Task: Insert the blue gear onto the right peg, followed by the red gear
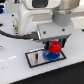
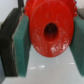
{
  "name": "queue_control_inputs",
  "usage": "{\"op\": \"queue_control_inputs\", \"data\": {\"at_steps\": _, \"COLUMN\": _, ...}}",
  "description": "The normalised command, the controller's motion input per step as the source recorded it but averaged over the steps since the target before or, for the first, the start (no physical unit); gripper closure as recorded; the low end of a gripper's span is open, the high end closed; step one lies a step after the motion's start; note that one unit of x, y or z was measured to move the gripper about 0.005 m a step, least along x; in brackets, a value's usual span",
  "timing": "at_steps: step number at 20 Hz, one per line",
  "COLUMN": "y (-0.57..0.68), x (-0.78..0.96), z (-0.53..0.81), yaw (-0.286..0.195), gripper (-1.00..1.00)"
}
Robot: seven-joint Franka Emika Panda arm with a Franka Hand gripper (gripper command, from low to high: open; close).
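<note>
- My end effector [image 1: 54, 46] is clenched on the red gear [image 2: 48, 29], its green pads [image 2: 21, 47] pressing the rim from both sides, as the wrist view shows.
- In the exterior view, the red gear hangs just above the blue gear [image 1: 50, 55], which already sits on the plate [image 1: 35, 59] toward the exterior view's right.
- The right peg is hidden beneath both gears.
- Risk, as I judge it: if the hub hole is off the peg, the red gear could jam or tilt on the blue teeth.
- My arm reaches down from above, wrist near vertical over the white counter [image 1: 12, 70].
</note>
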Motion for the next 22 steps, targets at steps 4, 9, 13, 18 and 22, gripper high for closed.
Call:
{"op": "queue_control_inputs", "data": {"at_steps": 4, "y": -0.01, "x": 0.07, "z": 0.12, "yaw": 0.000, "gripper": 1.00}}
{"op": "queue_control_inputs", "data": {"at_steps": 9, "y": -0.09, "x": 0.05, "z": 0.15, "yaw": 0.000, "gripper": 1.00}}
{"op": "queue_control_inputs", "data": {"at_steps": 13, "y": -0.12, "x": 0.13, "z": -0.05, "yaw": 0.000, "gripper": 1.00}}
{"op": "queue_control_inputs", "data": {"at_steps": 18, "y": -0.12, "x": 0.16, "z": -0.04, "yaw": 0.000, "gripper": 1.00}}
{"op": "queue_control_inputs", "data": {"at_steps": 22, "y": -0.18, "x": 0.29, "z": 0.10, "yaw": 0.000, "gripper": 1.00}}
